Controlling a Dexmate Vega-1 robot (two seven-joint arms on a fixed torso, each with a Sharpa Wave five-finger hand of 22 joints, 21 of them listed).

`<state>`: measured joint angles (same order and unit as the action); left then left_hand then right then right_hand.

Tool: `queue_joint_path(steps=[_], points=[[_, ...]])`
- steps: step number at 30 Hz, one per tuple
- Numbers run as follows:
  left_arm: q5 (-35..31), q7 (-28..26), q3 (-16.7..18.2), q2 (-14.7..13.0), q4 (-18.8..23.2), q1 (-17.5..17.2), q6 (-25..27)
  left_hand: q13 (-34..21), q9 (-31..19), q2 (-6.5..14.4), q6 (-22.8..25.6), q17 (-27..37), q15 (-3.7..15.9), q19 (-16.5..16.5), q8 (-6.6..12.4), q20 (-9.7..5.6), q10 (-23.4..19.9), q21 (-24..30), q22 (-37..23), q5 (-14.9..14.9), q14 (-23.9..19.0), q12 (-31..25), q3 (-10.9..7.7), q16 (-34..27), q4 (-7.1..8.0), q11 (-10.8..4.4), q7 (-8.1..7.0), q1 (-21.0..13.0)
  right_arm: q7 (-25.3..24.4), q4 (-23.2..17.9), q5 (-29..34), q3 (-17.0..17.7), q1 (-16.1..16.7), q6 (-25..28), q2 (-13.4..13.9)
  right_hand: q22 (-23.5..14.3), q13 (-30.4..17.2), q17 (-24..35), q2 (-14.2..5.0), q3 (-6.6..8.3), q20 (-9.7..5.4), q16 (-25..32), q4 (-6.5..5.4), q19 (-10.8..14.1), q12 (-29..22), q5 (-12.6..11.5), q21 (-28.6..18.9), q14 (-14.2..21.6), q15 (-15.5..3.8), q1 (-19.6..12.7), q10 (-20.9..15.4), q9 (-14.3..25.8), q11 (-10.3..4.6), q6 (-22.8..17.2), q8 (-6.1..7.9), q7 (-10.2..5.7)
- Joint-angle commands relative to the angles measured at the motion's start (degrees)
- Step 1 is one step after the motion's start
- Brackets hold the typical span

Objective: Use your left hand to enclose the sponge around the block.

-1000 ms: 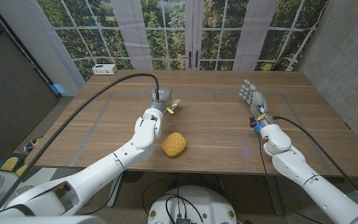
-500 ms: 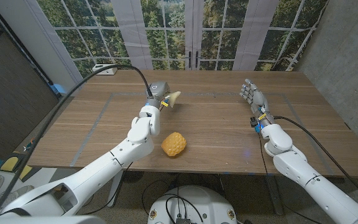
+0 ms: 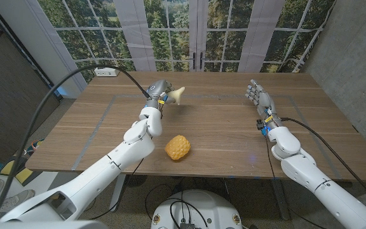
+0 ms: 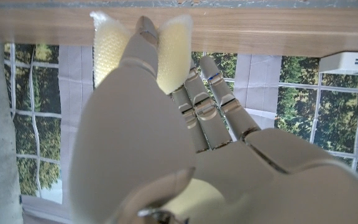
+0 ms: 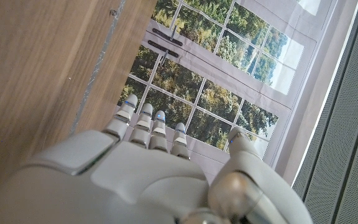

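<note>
My left hand (image 3: 159, 91) is raised over the far middle-left of the table (image 3: 221, 127) and grips a pale yellow sponge (image 3: 177, 95). In the left wrist view the sponge (image 4: 173, 53) is folded into two flaps on either side of one fingertip (image 4: 145, 28). I see no block inside the fold. An orange-yellow knobbly lump (image 3: 177, 147) lies near the table's front edge, well apart from that hand. My right hand (image 3: 259, 99) stands at the right with its fingers straight and apart, holding nothing; the right wrist view shows its palm (image 5: 148, 180).
A white power strip (image 3: 107, 72) lies at the far left corner, also seen as a power strip (image 4: 353, 61) in the left wrist view. A thick black cable (image 3: 75, 79) arcs over the left side. Windows stand behind the table.
My left hand has risen, carrying the pale sponge. The orange-yellow lump and my right hand have stayed put.
</note>
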<state>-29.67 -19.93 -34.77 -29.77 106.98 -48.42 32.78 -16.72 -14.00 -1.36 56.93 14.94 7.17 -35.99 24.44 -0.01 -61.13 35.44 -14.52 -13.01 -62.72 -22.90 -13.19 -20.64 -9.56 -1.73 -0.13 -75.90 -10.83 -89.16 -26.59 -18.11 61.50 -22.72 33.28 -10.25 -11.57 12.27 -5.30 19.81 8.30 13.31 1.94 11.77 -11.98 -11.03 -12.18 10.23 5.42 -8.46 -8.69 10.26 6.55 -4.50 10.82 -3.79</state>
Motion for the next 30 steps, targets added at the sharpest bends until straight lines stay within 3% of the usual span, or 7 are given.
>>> queue_joint_path(steps=[1,12,18,30], points=[[12.4,-6.5,3.7,0.0,-0.6,-1.7,-9.1,-5.2,-0.2,2.7,10.2,0.2,6.76,0.4,0.08,-0.09,-10.3,0.6,-0.3,-0.6,-3.7,-0.4,-0.44,-0.3,0.21,-9.17,-0.74,-2.2,-1.7,-2.9,1.7,0.2,1.4,1.2,0.9,-0.2,-0.2,0.1,-0.29,0.43,-0.13,-0.3,0.0,0.4,0.1,-0.3,0.2,0.3,0.07,-0.1,-0.6,0.2,0.07,-0.4,0.17,-0.39],[23.0,-6.2,7.2,-1.0,-2.3,-2.7,-16.7,-5.7,-0.2,2.8,9.9,0.4,6.76,0.9,-0.13,-0.08,-10.0,1.0,-0.3,-1.0,-3.5,-0.2,-0.42,-0.2,0.32,-9.11,-0.6,-2.3,-3.4,-5.3,3.1,0.0,2.0,2.9,0.8,-0.2,-0.2,0.1,-0.31,0.5,-0.15,-0.4,0.06,0.3,0.1,-0.3,0.2,0.3,0.0,-0.1,-0.7,0.2,0.11,-0.5,0.2,-0.38],[29.6,-5.2,9.3,-0.8,-4.0,-2.8,-20.7,-6.2,-0.4,2.8,9.7,0.6,6.77,1.2,-0.12,-0.16,-9.0,1.5,-0.4,-1.4,-3.3,0.1,-0.29,-0.1,0.49,-8.22,-0.64,-2.1,-4.6,-6.5,4.5,-0.4,2.0,3.8,0.6,-0.2,-0.2,0.1,-0.33,0.54,-0.18,-0.5,0.09,0.3,0.1,-0.3,0.2,0.0,-0.04,-0.2,-0.6,0.2,0.11,-0.6,0.23,-0.33],[44.8,1.0,12.8,-0.1,-9.3,-2.2,-29.5,-6.8,-0.5,2.9,9.5,0.8,6.76,1.6,-0.15,-0.12,-8.7,2.0,-0.4,-1.9,-3.2,0.3,-0.2,-0.1,0.56,-8.21,-0.51,-2.0,-6.9,-8.7,5.6,-0.3,2.3,5.5,-0.1,-0.2,-0.2,0.1,-0.26,0.51,-0.43,-0.5,0.09,0.5,0.0,-0.3,0.2,0.1,0.0,-0.1,-0.9,0.2,0.06,-1.1,0.39,-0.16]])
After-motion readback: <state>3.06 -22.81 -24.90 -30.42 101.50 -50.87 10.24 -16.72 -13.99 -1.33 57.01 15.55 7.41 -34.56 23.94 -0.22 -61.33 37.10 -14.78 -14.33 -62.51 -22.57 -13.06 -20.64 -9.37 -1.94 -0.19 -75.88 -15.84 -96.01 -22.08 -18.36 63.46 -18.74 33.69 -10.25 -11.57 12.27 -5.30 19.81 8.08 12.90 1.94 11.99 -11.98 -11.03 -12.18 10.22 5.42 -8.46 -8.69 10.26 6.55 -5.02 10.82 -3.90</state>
